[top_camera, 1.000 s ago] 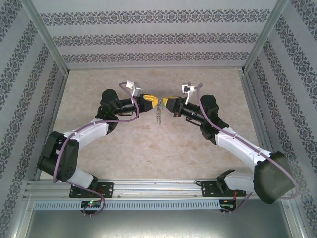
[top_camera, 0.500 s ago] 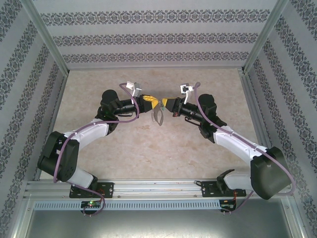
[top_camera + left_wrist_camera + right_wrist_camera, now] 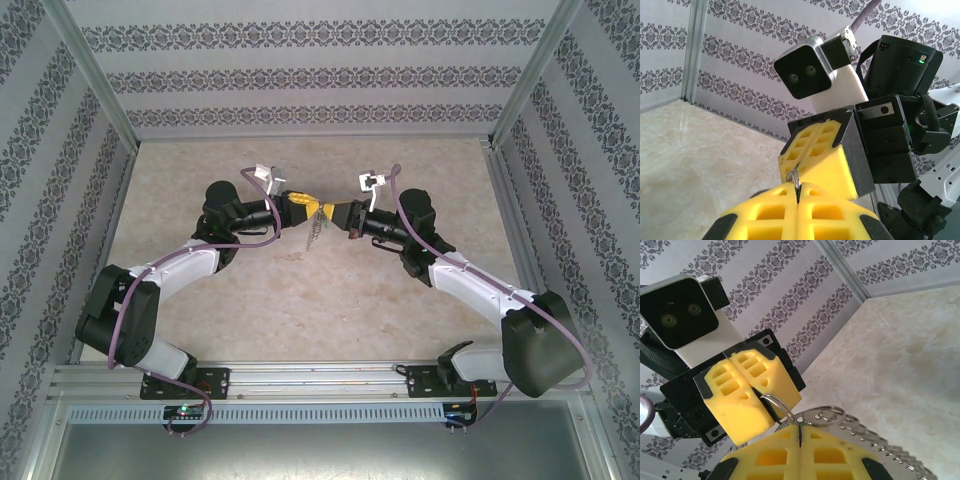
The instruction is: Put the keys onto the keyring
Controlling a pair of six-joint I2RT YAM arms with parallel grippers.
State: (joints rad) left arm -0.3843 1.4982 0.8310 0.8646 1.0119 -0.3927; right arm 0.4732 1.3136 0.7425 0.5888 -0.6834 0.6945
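Okay, left claw (image 3: 797,192): clamped on thin silver wire ring (image 3: 794,176).
Right claw (image 3: 799,432): pinching shiny silver oval metal keyring (image 3: 318,233), mid-air, far centre.
Risk: if I tug them apart, the ring slips out and everything drops.

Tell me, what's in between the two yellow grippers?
A thin silver ring bridges the tiny gap between the left gripper and right gripper. The right wrist view shows it best, with small metal bits beside it.

Robot lab test enclosure: aluminium frame (image 3: 320,378), patterned wall panels (image 3: 300,75), marble-look tabletop (image 3: 300,300).
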